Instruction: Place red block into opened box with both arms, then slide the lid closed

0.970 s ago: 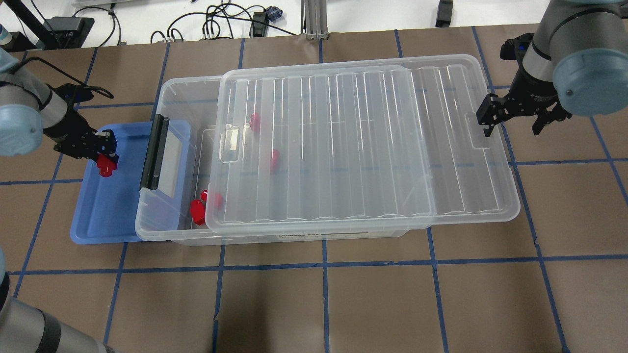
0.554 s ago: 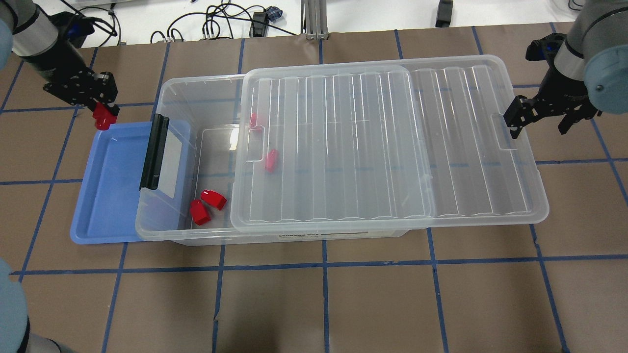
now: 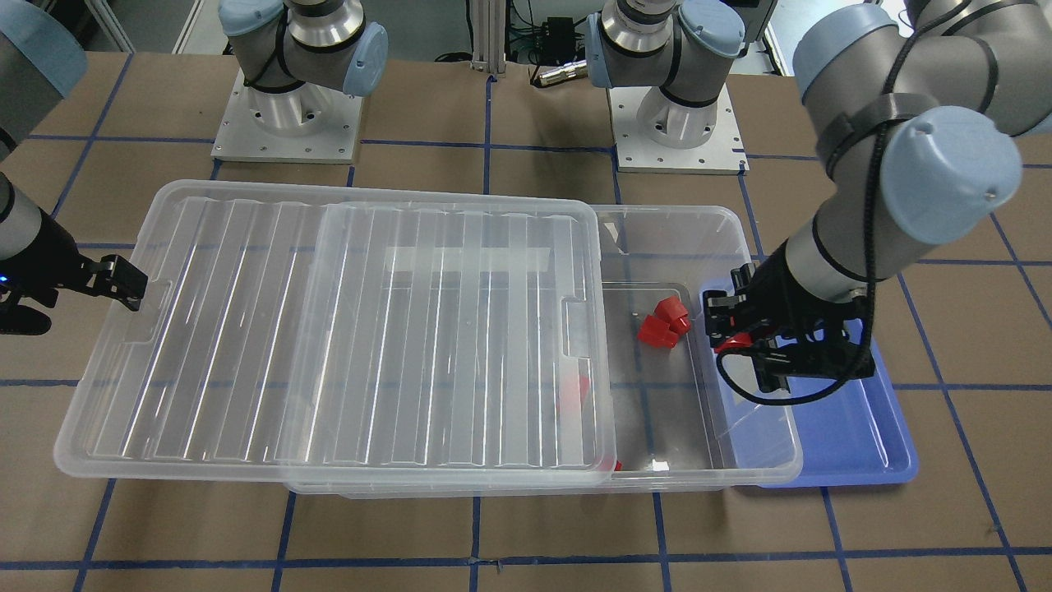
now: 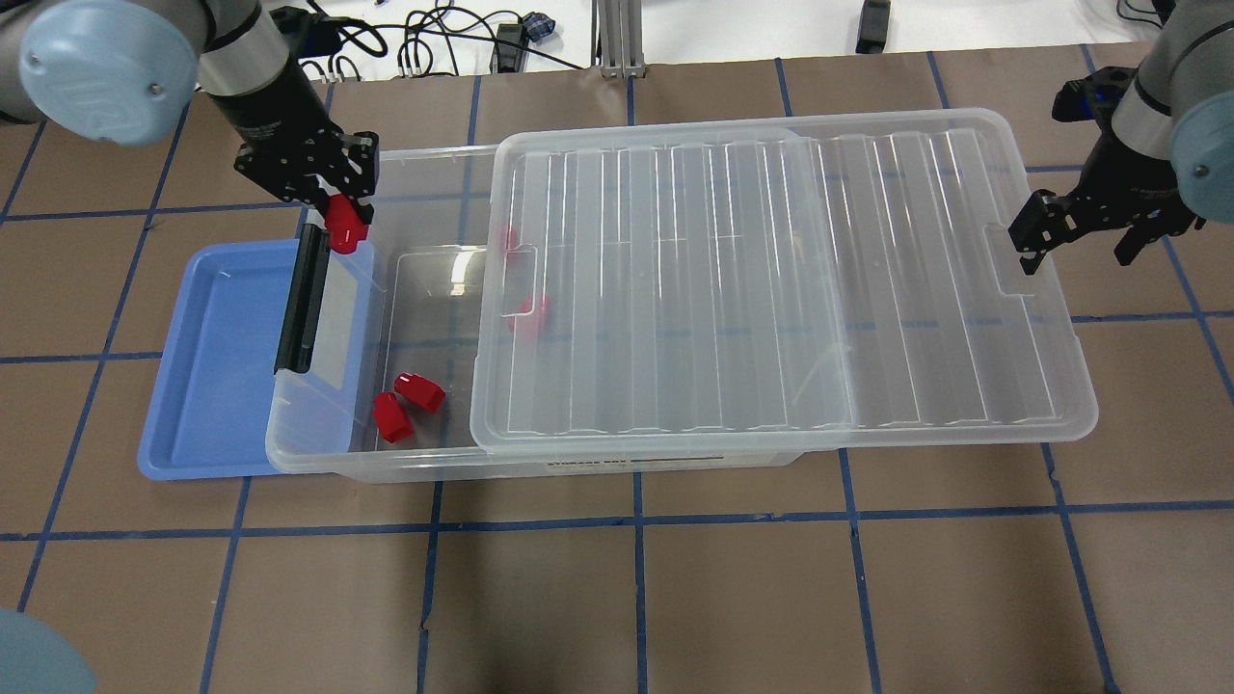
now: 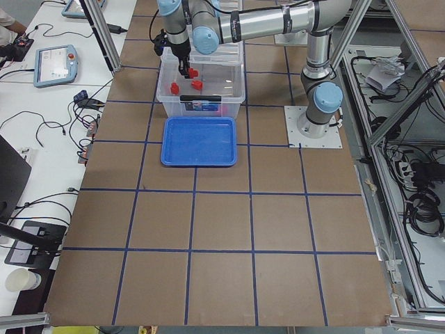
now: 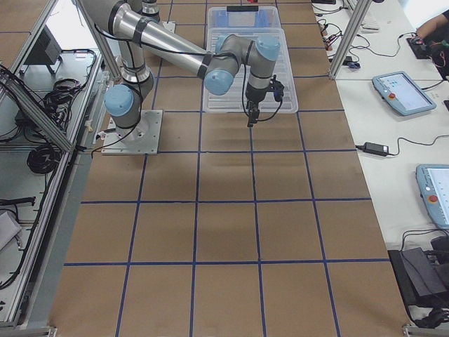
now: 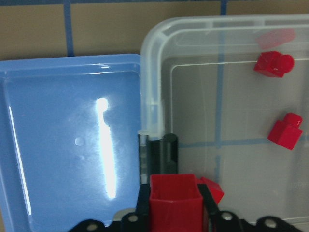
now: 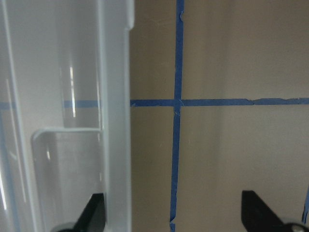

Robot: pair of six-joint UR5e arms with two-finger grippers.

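— Where's your block right now?

— Your left end effector [image 4: 337,210] is clenched on the block [image 4: 344,231], up over the handle-end rim of the box [image 4: 318,455], right beside the tray [image 4: 212,386].

— And the lid?

— Your lid [image 4: 771,289] lies on the box, shifted toward the right arm, so the handle end is uncovered. Two red pieces [image 4: 405,405] lie on the box floor there, and more show through the lid.

— The right side?

— Your right end effector [image 4: 1078,253] is released, fingers spread wide. One is over the lid's short edge by the recess, the other over the desk [image 4: 675,598]. I can't quite tell whether it touches the lid.
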